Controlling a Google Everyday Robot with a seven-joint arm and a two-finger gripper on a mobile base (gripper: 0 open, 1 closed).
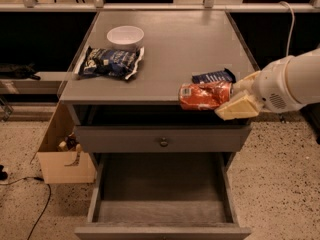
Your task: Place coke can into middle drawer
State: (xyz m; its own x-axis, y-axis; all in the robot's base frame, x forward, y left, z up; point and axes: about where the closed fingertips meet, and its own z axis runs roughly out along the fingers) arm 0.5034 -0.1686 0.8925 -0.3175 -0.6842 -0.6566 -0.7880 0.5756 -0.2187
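Camera view shows a grey cabinet from above and in front. At about 8 o'clock from the cabinet, a cardboard box [65, 156] stands on the speckled floor, just beside the cabinet's left side. On the worktop [175, 34], at 10 o'clock, a dark blue snack bag [109, 62] lies flat, and a white bowl [125, 35] stands touching its far edge, at 12 o'clock from the bag. Below the worktop is a closed drawer front with a round knob [163, 142]. Under it, at 6 o'clock, the middle drawer [162, 191] is pulled out, and its flat grey floor shows. The coke can [205, 95] is held on its side in the air over the front edge of the worktop, at 5 o'clock, above the open drawer and not inside it. A flat navy packet [213, 76] lies on the worktop just behind the can. The claw [234, 95] grips the right end of the can between its pale fingers. The white arm [295, 81] comes in from 3 o'clock.
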